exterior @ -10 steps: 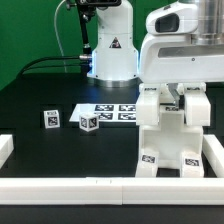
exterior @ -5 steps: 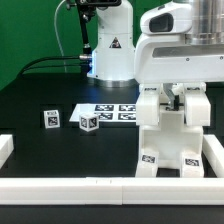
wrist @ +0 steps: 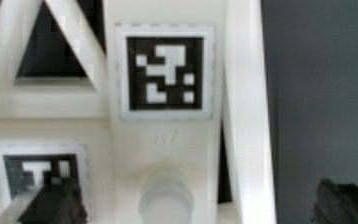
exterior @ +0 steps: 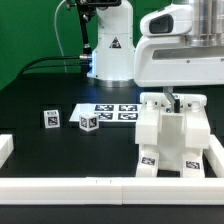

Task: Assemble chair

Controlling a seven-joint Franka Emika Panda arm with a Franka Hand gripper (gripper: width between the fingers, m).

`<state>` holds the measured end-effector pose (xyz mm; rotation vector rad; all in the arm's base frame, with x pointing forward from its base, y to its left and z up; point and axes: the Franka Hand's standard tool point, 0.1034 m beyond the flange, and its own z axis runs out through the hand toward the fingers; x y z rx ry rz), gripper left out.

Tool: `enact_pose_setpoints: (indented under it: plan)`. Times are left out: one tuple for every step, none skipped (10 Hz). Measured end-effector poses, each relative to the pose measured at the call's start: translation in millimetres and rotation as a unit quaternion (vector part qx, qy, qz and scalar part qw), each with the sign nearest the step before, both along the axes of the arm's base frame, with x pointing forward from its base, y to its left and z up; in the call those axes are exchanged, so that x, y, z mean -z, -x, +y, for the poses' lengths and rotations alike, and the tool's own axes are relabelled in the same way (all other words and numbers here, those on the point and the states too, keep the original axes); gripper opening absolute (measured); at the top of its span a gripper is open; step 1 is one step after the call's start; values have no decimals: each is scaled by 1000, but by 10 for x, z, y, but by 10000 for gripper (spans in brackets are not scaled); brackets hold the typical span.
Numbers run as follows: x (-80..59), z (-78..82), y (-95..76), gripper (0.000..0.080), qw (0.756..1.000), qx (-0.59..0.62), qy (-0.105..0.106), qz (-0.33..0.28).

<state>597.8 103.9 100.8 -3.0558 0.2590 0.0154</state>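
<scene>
**A:** Where does the chair stand, and how much room is around it?

**B:** The partly built chair (exterior: 168, 138) stands on the black table (exterior: 40, 150), at the exterior view's right. Its foot is close to the low white rail (exterior: 60, 186) along the table's near edge. Another stretch of rail lies just beside it on the right. Open black surface runs from the chair to the loose parts at the left.

**A:** What's the count?

**B:** One joined structure. Two small blocks (exterior: 51, 117) sit near each other but not touching, beside the marker board (exterior: 115, 110) with its four tags. Two tags show low on the chair's front.

**A:** And the surfaces?

**B:** The chair is matte white plastic, blocky, with flat faces and squared edges. The tags are crisp black-and-white squares. The arm (exterior: 178, 55) above it is glossier.

**A:** And the fingers?

**B:** The dark fingers (wrist: 345, 203) are spread wide and grip nothing. In the wrist view a tagged upright of the chair (wrist: 167, 160) lies between them. One finger is over dark table, apart from the upright. The other overlaps a second tag, and I cannot tell whether it touches.
</scene>
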Motion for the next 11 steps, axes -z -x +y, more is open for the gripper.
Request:
enact_pose_setpoints:
  plan:
    - [-1,-25,-6,649,1000,2,0,-1]
    - [-1,-15,-5,649,1000,1,0,-1]
    - [-1,-13,-5,649,1000,1,0,-1]
    - [-1,-14,-5,649,1000,1,0,-1]
    - [-1,-14,-5,649,1000,1,0,-1]
    - [-13,-12,-6,649,1000,1,0,0]
    - [-73,-8,-14,649,1000,0,-1,-1]
    - [-178,-33,-12,649,1000,-5,-3,0]
    - [-314,-106,6,649,1000,-13,-5,7]
    - [-401,-178,-3,649,1000,-15,-6,9]
    - [-378,-177,-4,649,1000,-13,-6,8]
